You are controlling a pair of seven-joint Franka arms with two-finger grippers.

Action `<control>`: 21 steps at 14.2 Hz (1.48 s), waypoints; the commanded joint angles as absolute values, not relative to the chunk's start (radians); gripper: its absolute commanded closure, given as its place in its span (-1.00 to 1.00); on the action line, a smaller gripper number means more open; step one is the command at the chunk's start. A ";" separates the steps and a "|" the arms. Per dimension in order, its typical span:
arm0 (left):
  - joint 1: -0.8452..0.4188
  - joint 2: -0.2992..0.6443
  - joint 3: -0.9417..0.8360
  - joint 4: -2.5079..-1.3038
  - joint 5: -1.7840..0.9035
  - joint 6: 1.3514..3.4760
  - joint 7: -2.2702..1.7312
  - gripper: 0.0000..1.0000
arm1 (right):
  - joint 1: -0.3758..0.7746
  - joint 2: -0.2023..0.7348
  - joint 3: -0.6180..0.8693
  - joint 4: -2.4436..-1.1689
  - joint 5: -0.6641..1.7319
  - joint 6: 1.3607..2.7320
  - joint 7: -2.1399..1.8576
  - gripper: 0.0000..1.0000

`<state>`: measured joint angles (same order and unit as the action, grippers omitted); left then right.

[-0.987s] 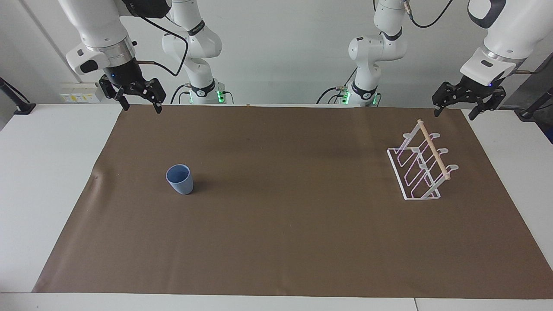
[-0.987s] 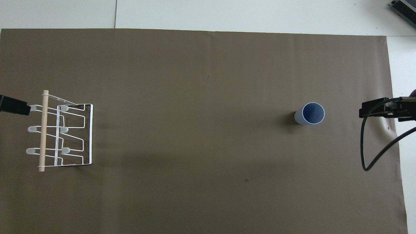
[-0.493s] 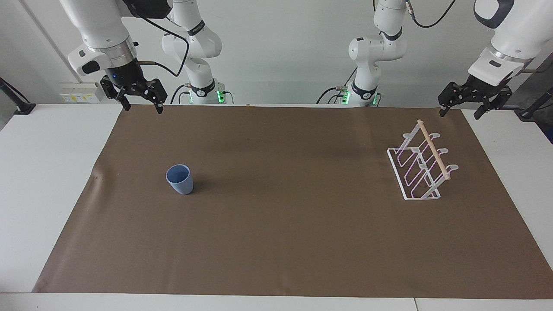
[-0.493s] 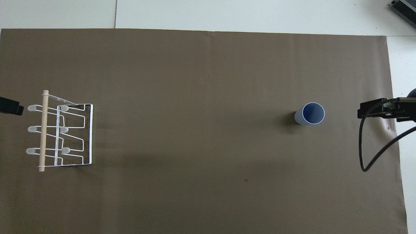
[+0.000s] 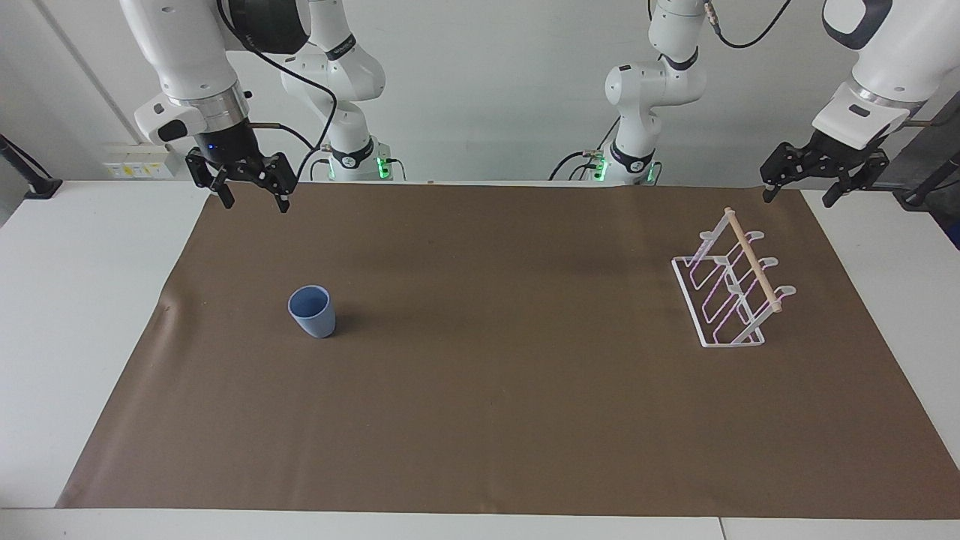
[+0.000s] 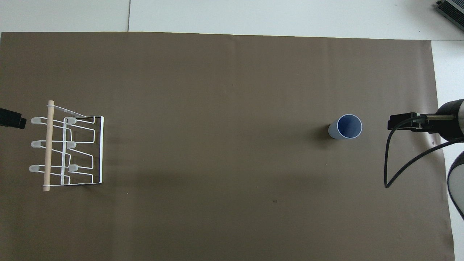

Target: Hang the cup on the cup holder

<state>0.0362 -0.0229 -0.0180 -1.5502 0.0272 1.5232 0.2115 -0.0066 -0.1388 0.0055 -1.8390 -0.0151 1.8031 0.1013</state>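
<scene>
The light-blue cup [image 5: 310,311] stands upright, mouth up, on the brown mat toward the right arm's end; it also shows in the overhead view [image 6: 346,127]. The white wire cup holder [image 5: 731,281] with its wooden dowel stands toward the left arm's end and carries nothing; it also shows in the overhead view [image 6: 67,148]. My right gripper [image 5: 253,199] is open and empty, up in the air over the cup's end of the mat; it also shows in the overhead view [image 6: 398,122]. My left gripper [image 5: 798,198] is open and empty, in the air beside the holder, its tip showing in the overhead view [image 6: 12,119].
A brown mat [image 5: 480,420] covers most of the white table [image 5: 82,315]. A black cable [image 6: 395,170] hangs from the right arm. A small wrinkle marks the mat's edge [image 5: 166,306] beside the cup.
My right gripper has moved lower and toward the cup's side of the mat. My left gripper drew back a little from the holder, then held still. Cup and holder have not moved.
</scene>
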 commanded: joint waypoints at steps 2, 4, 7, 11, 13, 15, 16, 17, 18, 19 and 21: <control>0.044 -0.044 -0.026 -1.569 0.044 1.520 0.201 -1.00 | -0.026 -0.123 0.012 -1.965 0.000 1.987 0.011 -1.00; 0.044 -0.044 -0.026 -1.572 0.044 1.520 0.201 -1.00 | -0.031 -0.083 0.012 -1.994 0.000 2.074 -0.015 -1.00; 0.044 -0.044 -0.026 -1.572 0.044 1.520 0.201 -1.00 | -0.070 0.036 0.012 -2.000 0.014 2.179 -0.112 -1.00; 0.044 -0.044 -0.026 -1.569 0.044 1.520 0.201 -1.00 | -0.075 0.124 0.012 -2.003 0.015 2.275 -0.143 -1.00; 0.044 -0.044 -0.026 -1.569 0.044 1.520 0.201 -1.00 | -0.067 0.123 0.012 -2.023 0.041 2.276 -0.152 -1.00; 0.044 -0.044 -0.026 -1.569 0.044 1.520 0.201 -1.00 | -0.067 0.126 0.012 -2.051 0.057 2.276 -0.207 -1.00; 0.044 -0.044 -0.026 -1.569 0.044 1.520 0.201 -1.00 | -0.067 0.126 0.012 -2.065 0.066 2.276 -0.231 -1.00; 0.044 -0.043 -0.026 -1.569 0.044 1.520 0.201 -1.00 | -0.067 0.126 0.012 -2.074 0.067 2.279 -0.250 -1.00; 0.044 -0.043 -0.026 -1.572 0.044 1.520 0.201 -1.00 | -0.069 0.124 0.012 -2.077 0.067 2.283 -0.259 -1.00; 0.044 -0.044 -0.026 -1.569 0.044 1.520 0.201 -1.00 | -0.072 0.124 0.012 -2.082 0.067 2.284 -0.262 -1.00; 0.044 -0.044 -0.026 -1.569 0.044 1.520 0.201 -1.00 | -0.071 0.121 0.012 -2.085 0.067 2.284 -0.265 -0.50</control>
